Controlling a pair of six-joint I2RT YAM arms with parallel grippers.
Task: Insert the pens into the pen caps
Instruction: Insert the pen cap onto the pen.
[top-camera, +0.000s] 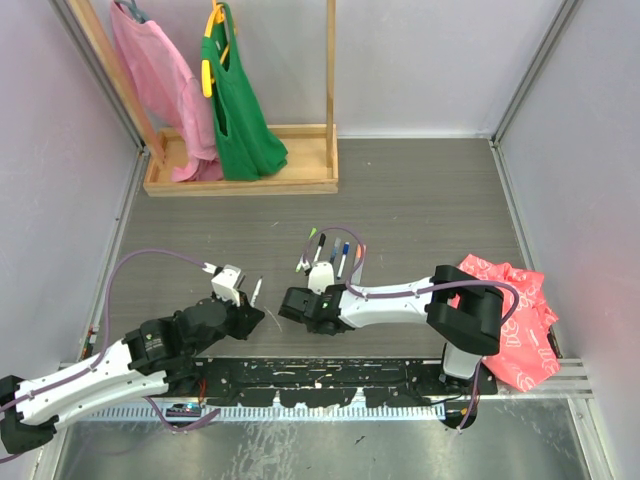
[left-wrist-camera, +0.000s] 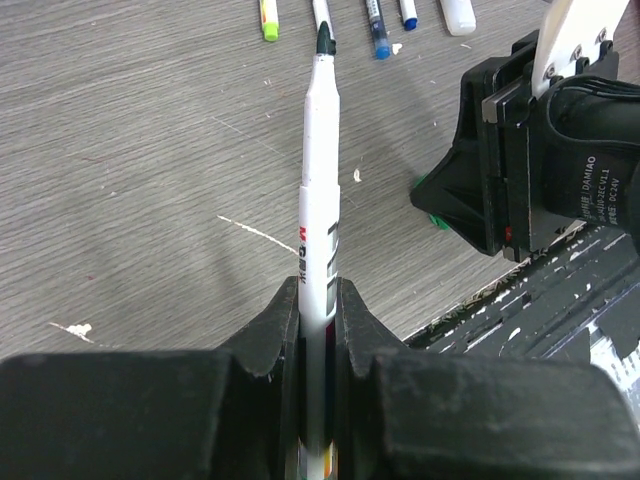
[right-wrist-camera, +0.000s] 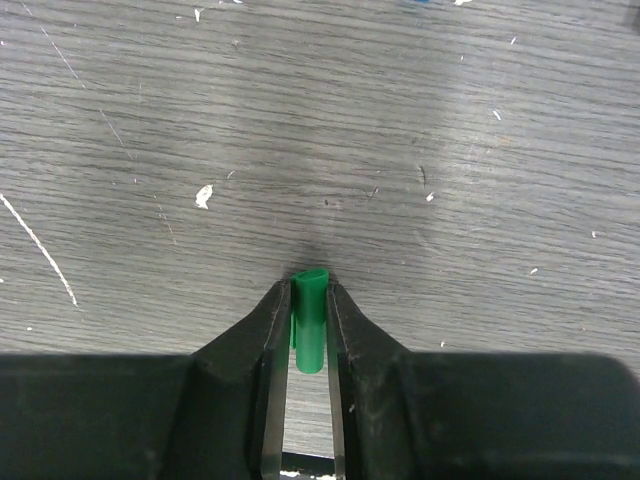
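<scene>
My left gripper (left-wrist-camera: 320, 295) is shut on a white-barrelled pen (left-wrist-camera: 320, 180), whose dark green tip points away toward the row of other pens. In the top view that pen (top-camera: 257, 290) sticks out from the left gripper (top-camera: 245, 308) at the table's near middle. My right gripper (right-wrist-camera: 309, 292) is shut on a small green pen cap (right-wrist-camera: 310, 330) just above the table. The right gripper (top-camera: 290, 305) sits close to the right of the held pen. Several more pens (top-camera: 332, 255) lie side by side just beyond it, with green, black and blue ends.
A wooden rack (top-camera: 240, 180) with a pink garment and a green garment (top-camera: 235, 110) stands at the back left. A red plastic bag lies at the right. A black rail (top-camera: 330, 375) runs along the near edge. Small white scraps dot the table.
</scene>
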